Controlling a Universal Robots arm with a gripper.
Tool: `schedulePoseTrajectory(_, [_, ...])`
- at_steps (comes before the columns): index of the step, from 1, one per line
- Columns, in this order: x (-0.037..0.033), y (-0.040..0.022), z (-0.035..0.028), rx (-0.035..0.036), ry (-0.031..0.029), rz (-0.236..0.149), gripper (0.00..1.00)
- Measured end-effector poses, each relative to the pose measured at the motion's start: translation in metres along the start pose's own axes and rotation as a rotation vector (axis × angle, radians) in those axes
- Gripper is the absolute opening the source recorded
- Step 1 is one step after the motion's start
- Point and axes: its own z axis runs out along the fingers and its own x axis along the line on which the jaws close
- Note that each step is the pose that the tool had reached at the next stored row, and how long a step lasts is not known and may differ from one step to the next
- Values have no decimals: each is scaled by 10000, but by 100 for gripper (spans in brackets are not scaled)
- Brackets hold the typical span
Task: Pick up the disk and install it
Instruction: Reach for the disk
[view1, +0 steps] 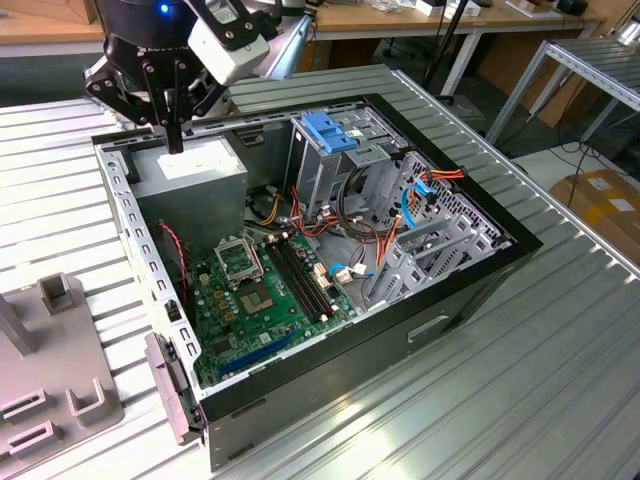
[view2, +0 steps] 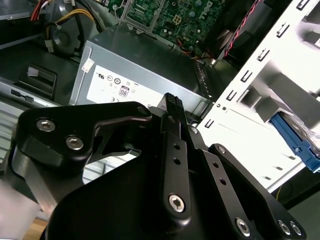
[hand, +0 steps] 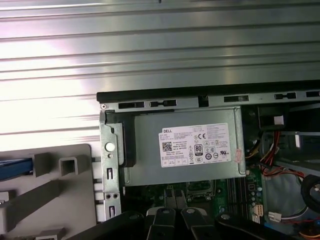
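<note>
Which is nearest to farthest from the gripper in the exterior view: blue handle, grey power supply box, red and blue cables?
From the gripper:
1. Grey power supply box, right under it.
2. Blue handle, atop the drive cage, toward the exterior view's right.
3. Red and blue cables, farther toward that right, past the cage.

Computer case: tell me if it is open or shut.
Open. The computer case has no side panel on, and the exterior view shows the motherboard, cables and power supply inside.
</note>
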Motion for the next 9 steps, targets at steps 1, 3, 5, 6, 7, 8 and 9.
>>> schedulePoseTrajectory(1, [14, -1, -1, 1, 1, 0, 11])
schedulePoseTrajectory(3, [30, -2, -1, 1, 1, 0, 11])
schedulePoseTrajectory(5, [52, -4, -1, 1, 0, 0, 11])
schedulePoseTrajectory(6, [59, -5, -1, 1, 1, 0, 11])
schedulePoseTrajectory(7, [74, -6, -2, 1, 0, -1, 11])
schedulePoseTrajectory(8, [80, -6, -2, 1, 1, 0, 11])
schedulePoseTrajectory(9, [85, -6, -2, 1, 0, 0, 11])
